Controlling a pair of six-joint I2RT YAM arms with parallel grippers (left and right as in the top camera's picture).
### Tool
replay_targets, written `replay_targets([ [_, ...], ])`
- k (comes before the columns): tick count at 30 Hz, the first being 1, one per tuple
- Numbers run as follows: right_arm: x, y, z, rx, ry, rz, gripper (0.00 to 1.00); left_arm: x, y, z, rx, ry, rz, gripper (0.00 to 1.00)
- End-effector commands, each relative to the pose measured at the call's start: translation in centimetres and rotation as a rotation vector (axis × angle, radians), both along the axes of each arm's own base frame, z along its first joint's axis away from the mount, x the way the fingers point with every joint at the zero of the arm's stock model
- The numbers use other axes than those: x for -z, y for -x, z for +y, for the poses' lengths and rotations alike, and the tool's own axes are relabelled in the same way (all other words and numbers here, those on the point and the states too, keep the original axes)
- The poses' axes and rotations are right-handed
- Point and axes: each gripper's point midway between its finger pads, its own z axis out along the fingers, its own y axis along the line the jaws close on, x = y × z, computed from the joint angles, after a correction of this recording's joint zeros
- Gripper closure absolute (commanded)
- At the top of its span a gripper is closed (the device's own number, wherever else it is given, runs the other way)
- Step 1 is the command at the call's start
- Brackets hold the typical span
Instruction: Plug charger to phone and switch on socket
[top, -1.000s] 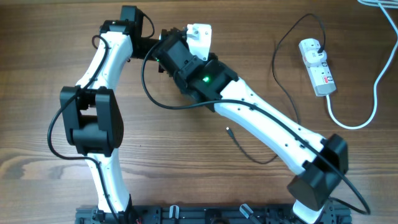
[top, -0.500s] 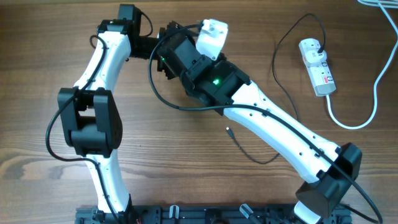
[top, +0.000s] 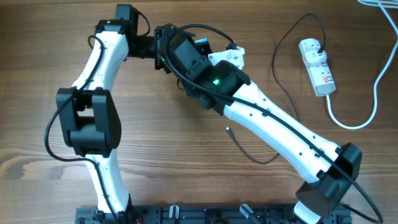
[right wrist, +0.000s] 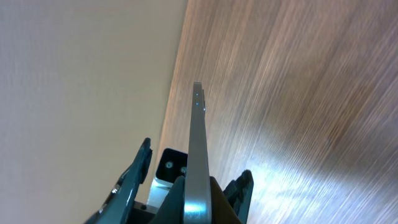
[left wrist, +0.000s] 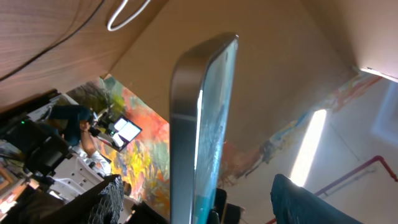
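Note:
The phone [right wrist: 198, 137] is held edge-on above the table, and my right gripper [right wrist: 197, 158] is shut on its lower end. In the left wrist view the phone [left wrist: 205, 112] stands edge-on between the fingers of my left gripper [left wrist: 198, 180], which is open with a gap on both sides. From overhead the phone [top: 225, 56] shows a bit of teal at the back of the table, where both wrists meet. The charger [top: 280, 81] lies as a thin black cable on the table, its plug tip [top: 228, 130] free under my right arm. The socket [top: 317, 74] lies far right.
A thick white cord [top: 367, 106] loops from the socket toward the right edge. My right arm [top: 273, 130] stretches diagonally across the middle of the wooden table, over part of the charger cable. My left arm [top: 93, 112] stands at the left.
The right wrist has turned, swinging its white camera mount rightward and down in the overhead view. The left arm has barely moved.

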Motion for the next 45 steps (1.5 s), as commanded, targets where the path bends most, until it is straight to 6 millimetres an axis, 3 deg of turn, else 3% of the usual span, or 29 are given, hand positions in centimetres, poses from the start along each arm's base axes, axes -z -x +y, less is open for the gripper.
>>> replay_targets([
  [1,-2.5,0.2,-0.2,0.066,-0.136,-0.038,0.94,-1.9,0.5,0.1,0.005,0.043,0.0,0.25],
  [8,-3.2,-0.3,0.2,0.071,-0.162,-0.07,0.95,-2.3,0.5,0.1,0.009,0.061,0.02,0.29],
  [11,-3.3,-0.4,0.3,0.071,-0.169,-0.076,0.95,-2.3,0.5,0.1,0.009,0.061,0.024,0.44],
  [18,-3.1,-0.3,0.1,0.071,-0.16,-0.068,0.95,-2.3,0.7,-0.2,0.016,0.062,0.024,0.44],
  [31,-2.7,-0.8,-0.8,0.094,-0.147,-0.059,0.95,-2.3,0.8,-0.5,0.022,0.061,0.024,0.55],
  [36,-2.6,-0.8,-0.7,0.089,-0.149,-0.053,0.95,-2.3,0.8,-0.5,0.022,0.061,0.025,0.62],
  [45,-2.2,-0.5,0.2,0.052,-0.178,-0.02,0.91,-2.3,0.8,-0.5,0.022,0.061,0.024,0.63],
])
